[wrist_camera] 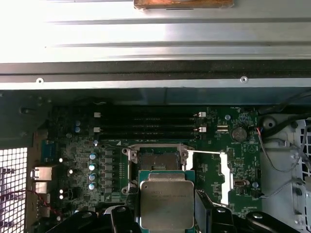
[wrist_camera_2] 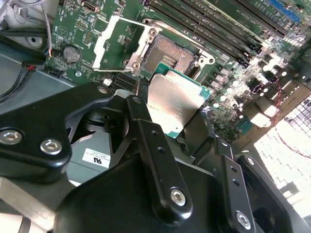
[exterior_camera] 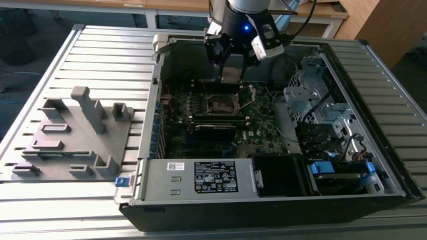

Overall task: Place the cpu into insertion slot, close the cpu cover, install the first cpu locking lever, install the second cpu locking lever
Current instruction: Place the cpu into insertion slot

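My gripper [wrist_camera_2: 171, 108] is shut on the cpu [wrist_camera_2: 176, 97], a flat square chip with a dull silver top and a green edge, one black finger on each side. It hangs above the motherboard, a little short of the insertion slot [wrist_camera_2: 170, 55], a dark square socket with a metal rim that lies bare. The cpu cover [wrist_camera_2: 121, 41], a silver frame with a square window, stands swung open beside the slot. The first wrist view has the cpu [wrist_camera: 166, 200] just in front of the insertion slot [wrist_camera: 158, 161], with the cover [wrist_camera: 224, 177] raised at its side. In the exterior view the gripper [exterior_camera: 231, 75] hovers over the slot [exterior_camera: 220, 104].
The open computer case [exterior_camera: 373, 60] lies on a slatted metal table. Long black memory sticks [wrist_camera: 146, 127] run beyond the socket. A power supply [exterior_camera: 200, 177] and a drive cage [exterior_camera: 320, 105] flank the board. A grey fixture block [exterior_camera: 73, 135] stands at the exterior view's left.
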Tool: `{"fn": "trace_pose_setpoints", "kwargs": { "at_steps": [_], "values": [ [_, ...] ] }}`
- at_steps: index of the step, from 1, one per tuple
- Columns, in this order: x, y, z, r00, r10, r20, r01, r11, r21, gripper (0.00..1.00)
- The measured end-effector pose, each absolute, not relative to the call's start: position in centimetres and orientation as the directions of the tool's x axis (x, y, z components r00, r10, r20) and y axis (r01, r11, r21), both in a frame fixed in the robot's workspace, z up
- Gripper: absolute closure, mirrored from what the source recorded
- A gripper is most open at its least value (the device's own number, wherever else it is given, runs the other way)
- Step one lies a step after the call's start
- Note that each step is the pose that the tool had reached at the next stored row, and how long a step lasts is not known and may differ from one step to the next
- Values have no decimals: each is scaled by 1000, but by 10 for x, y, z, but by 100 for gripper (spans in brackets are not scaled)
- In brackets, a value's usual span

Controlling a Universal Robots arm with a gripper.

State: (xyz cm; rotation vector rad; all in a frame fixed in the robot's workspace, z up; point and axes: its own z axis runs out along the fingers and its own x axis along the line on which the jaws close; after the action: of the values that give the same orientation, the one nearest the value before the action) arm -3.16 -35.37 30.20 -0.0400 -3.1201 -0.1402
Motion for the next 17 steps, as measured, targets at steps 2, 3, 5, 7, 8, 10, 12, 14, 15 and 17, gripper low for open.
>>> {"fn": "trace_pose_setpoints", "kwargs": {
  "at_steps": [2,3,5,7,8,10,12,14,15,17],
  "values": [
    [-32,-354,301,-1000,25,19,26,996,89,46],
    [-32,-354,300,-1000,25,19,26,996,89,46],
    [-32,-354,299,-1000,25,19,26,996,89,46],
    [-32,-354,299,-1000,25,19,26,996,89,46],
    [-32,-354,299,-1000,25,19,26,996,89,46],
    [-32,-354,298,-1000,25,19,26,996,89,46],
    [-32,-354,296,-1000,25,19,26,996,89,46],
    [-32,-354,295,-1000,25,19,26,996,89,46],
    [-32,-354,295,-1000,25,19,26,996,89,46],
    [-32,-354,295,-1000,25,19,26,996,89,46]
  ]
}}
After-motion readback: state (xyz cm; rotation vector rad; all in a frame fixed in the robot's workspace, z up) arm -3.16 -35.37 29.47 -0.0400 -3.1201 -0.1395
